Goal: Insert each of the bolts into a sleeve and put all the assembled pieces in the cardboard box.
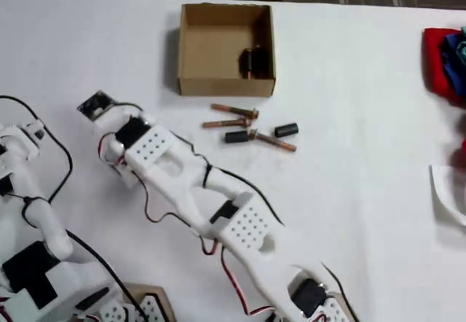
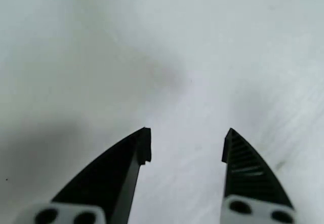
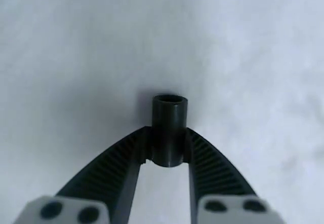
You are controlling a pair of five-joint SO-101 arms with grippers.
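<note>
White table (image 1: 349, 162) stretching wide, red fabric (image 1: 439, 60) lying at its edge, right gripper (image 3: 167, 150) clamping a black sleeve (image 3: 169, 125), left gripper (image 2: 186, 145) gaping empty.

**White shells, black motors, wires on show**

Here's the long arm (image 1: 196, 183) in the high view: a white printed shell with two flat panels (image 1: 149, 147) peppered with grids of small holes, and black servo blocks (image 1: 131, 129) set between the segments. Thin red and black cables (image 1: 149, 209) loop along its flank. The other arm (image 1: 29, 198) is white as well, with rounded links, a black motor block and a black cable curling off it.

Onto the wrist views. The left gripper (image 2: 188, 138) shows two black tapering fingers (image 2: 116, 178), one ribbed on its inner face, each set in a white mount with a pair of dark round holes. The right gripper (image 3: 166, 135) has the same build, with ribs on both fingers.
</note>
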